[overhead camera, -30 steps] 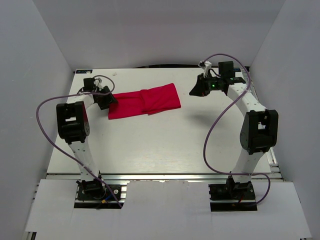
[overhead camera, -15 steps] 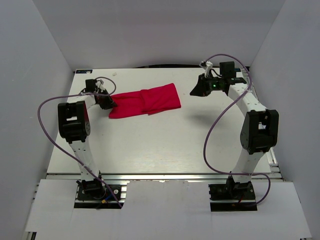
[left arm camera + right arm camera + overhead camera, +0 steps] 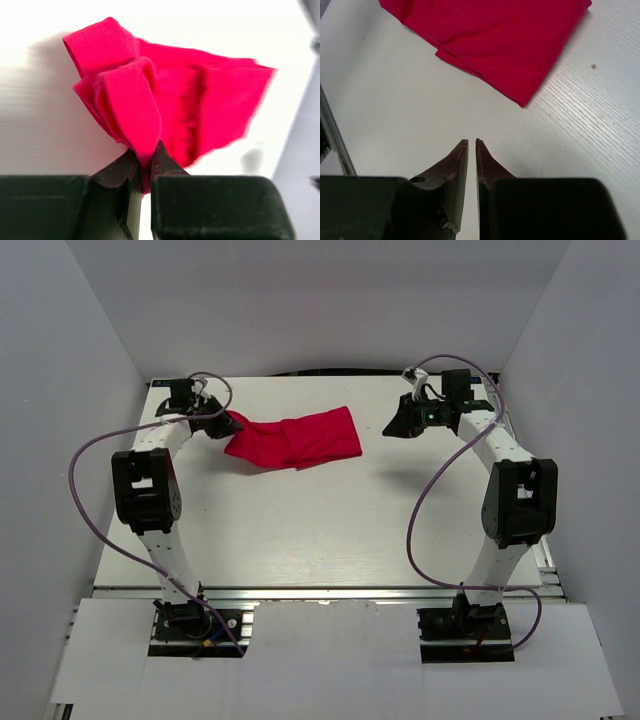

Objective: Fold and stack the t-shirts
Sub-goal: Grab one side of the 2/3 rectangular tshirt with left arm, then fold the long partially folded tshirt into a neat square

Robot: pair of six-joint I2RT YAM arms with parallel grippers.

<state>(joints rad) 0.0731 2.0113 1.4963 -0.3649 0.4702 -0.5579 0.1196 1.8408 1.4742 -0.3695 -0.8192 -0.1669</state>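
The red t-shirt (image 3: pixel 298 438) lies folded into a strip at the back middle of the table. My left gripper (image 3: pixel 228 423) is shut on the shirt's left end and holds it lifted off the table; in the left wrist view the cloth (image 3: pixel 150 100) bunches up from between the fingertips (image 3: pixel 147 152). My right gripper (image 3: pixel 392 428) hangs above the table to the right of the shirt, shut and empty. In the right wrist view the shirt's end (image 3: pixel 490 40) lies ahead of the closed fingertips (image 3: pixel 472 142). No white label shows.
The white table (image 3: pixel 320 530) is walled by grey panels at the back and sides. Purple cables loop from both arms. A small speck (image 3: pixel 593 65) lies on the table by the shirt's right end.
My left gripper has moved back and to the right, pulling the shirt's left end up and inward, so the strip is shorter. The right gripper has barely moved.
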